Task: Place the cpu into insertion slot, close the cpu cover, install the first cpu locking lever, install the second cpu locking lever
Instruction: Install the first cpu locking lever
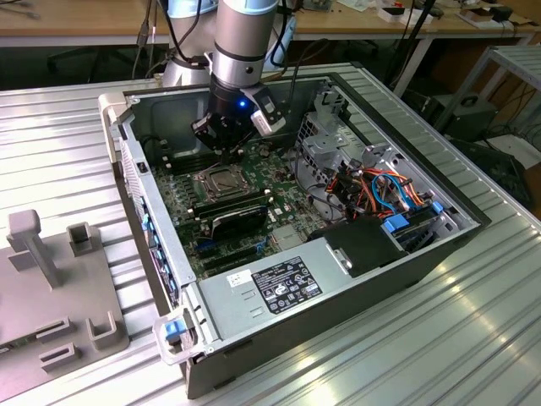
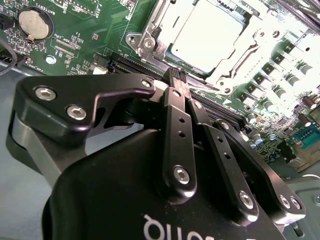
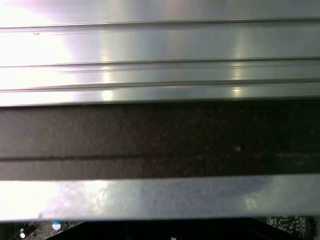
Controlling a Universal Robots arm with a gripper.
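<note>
Exterior view, l→r, ref = the insertion slot. Grey fixture block sits well off to the slot's left on the ribbed alu table, outside the open pc case. Insertion slot lies on the green mobo inside the case. The gripper hangs just behind the slot, low over the board. Memory sticks lie just in front of the slot, the psu further front, and the cable bundle well to the slot's right.

Second wrist view: gripper fingers are pressed together w/ nothing seen betw. them, tips near the slot's edge. The cpu sits in the slot, silvery face up, w/ the cpu cover lying flat around it. Coin cell sits well apart from the slot.
</note>
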